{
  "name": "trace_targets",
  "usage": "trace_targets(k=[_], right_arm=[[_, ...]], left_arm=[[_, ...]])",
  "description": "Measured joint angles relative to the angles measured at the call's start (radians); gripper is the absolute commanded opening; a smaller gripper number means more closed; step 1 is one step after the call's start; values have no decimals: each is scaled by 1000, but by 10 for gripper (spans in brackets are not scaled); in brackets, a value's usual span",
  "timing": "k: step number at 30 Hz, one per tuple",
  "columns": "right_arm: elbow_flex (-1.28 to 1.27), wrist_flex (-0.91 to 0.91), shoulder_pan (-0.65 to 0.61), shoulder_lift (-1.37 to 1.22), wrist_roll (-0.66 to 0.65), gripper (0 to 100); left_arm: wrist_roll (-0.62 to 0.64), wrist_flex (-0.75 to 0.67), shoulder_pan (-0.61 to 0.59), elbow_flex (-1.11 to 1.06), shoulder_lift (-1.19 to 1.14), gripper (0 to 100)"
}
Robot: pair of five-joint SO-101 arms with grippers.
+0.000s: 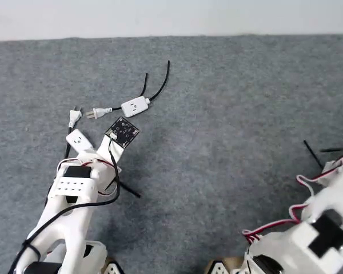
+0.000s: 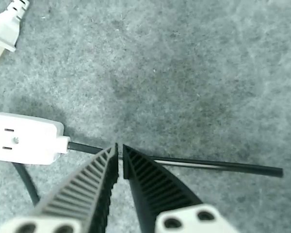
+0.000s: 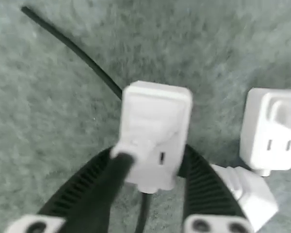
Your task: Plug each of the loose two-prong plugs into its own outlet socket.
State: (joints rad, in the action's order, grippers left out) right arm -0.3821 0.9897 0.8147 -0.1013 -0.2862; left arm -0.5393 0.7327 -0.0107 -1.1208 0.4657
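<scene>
Currently the left hand (image 2: 119, 148) hangs low over the grey carpet-like surface (image 1: 228, 114) near its left edge. Its ribbed fingers (image 2: 94, 179) are drawn together with only a sliver between them. Their tips sit right at the thin black cord (image 2: 208, 165) that runs out of a white rectangular outlet block (image 2: 22, 138); whether they pinch the cord cannot be told. That block lies flat with its two slots facing up, close to the left arm. A white two-prong plug (image 1: 74, 118) lies near it but apart, prongs bare. A little farther toward the far edge lies a second white outlet block (image 1: 135, 105). A second white two-prong plug (image 1: 100, 112) is in line with it, prongs pointing away from it toward the left edge, and black cords curve off toward the far edge. At the near right corner, the right hand (image 3: 153, 155) is opening around a third white outlet block (image 3: 157, 116), one finger on each side, and a black cord (image 3: 68, 46) leads away from the block. Just beside it sits a fourth white block with two slots (image 3: 271, 131), with a white tapered piece (image 3: 245, 191) touching it.
</scene>
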Motion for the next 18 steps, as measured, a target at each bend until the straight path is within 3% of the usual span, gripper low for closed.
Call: trace_targets(k=[7,11,14,18], right_arm=[[270,377,-43,-51,-64,253],[440,589,-49,-14,-84,253],[480,694,-89,81,-80,253],[462,750,-209,222,-12,253]], left_arm=[[3,-43,-51,0,2,17],[104,-110,-129,0,41,82],[186,-124,-190,0,100,144],[235,-149,-218,0,123,155]])
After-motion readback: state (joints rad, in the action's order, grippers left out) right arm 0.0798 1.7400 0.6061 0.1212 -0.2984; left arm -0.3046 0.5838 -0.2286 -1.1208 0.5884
